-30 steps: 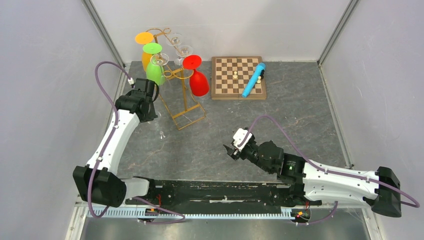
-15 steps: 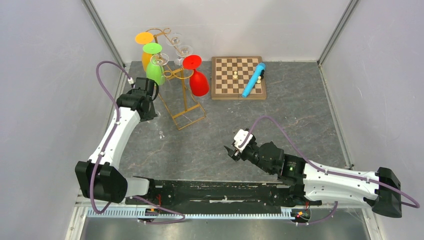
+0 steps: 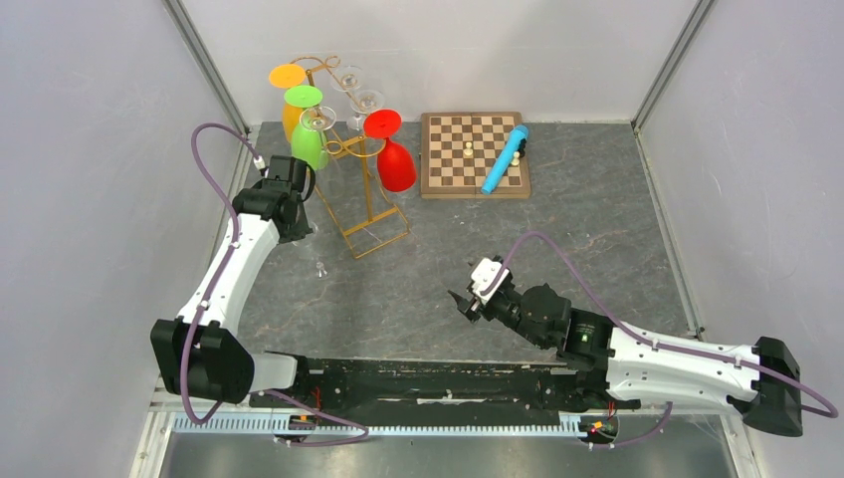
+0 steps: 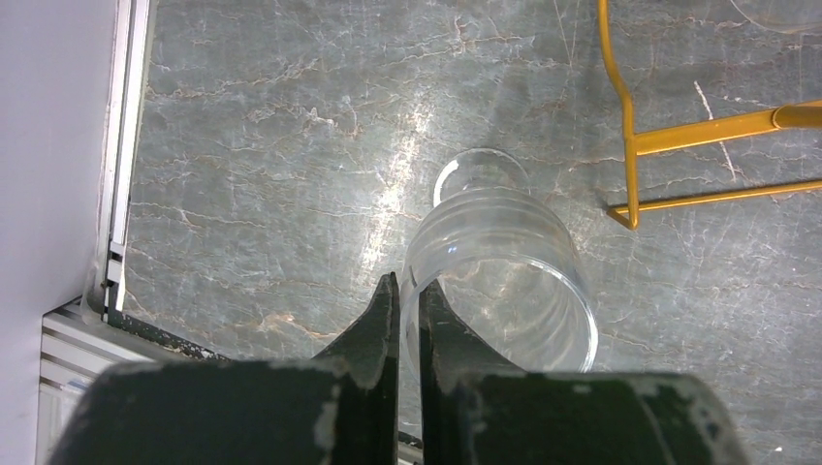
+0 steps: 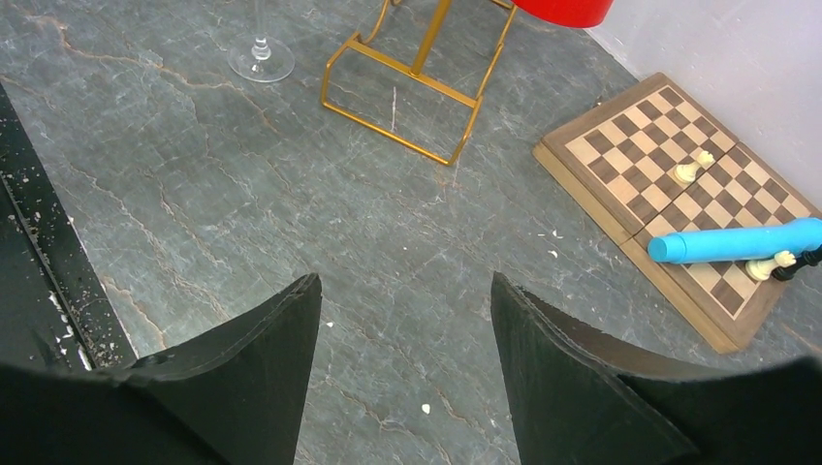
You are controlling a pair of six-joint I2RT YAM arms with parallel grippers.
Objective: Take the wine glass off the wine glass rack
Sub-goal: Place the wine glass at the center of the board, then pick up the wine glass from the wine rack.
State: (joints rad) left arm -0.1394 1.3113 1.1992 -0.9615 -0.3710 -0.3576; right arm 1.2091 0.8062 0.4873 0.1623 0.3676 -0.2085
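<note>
The gold wire wine glass rack [image 3: 365, 189] stands at the back left and holds orange [image 3: 288, 76], green [image 3: 304, 97] and red [image 3: 383, 124] glasses and some clear ones [image 3: 318, 119]. My left gripper [image 4: 408, 291] is shut on the rim of an upright clear wine glass [image 4: 514, 262], one finger inside the bowl and one outside. The glass is off the rack, left of its base [image 4: 679, 136]. In the right wrist view its foot [image 5: 260, 60] appears to rest on the table. My right gripper [image 5: 405, 291] is open and empty over the table's middle [image 3: 466, 302].
A wooden chessboard [image 3: 448, 179] with a few chess pieces and a blue tube [image 3: 505, 159] lies at the back centre. The left wall and the table's metal edge rail [image 4: 121, 194] are close to the left arm.
The left arm has shifted only slightly while holding the clear glass. The right arm has drawn back a little toward the near edge, its gripper still open.
</note>
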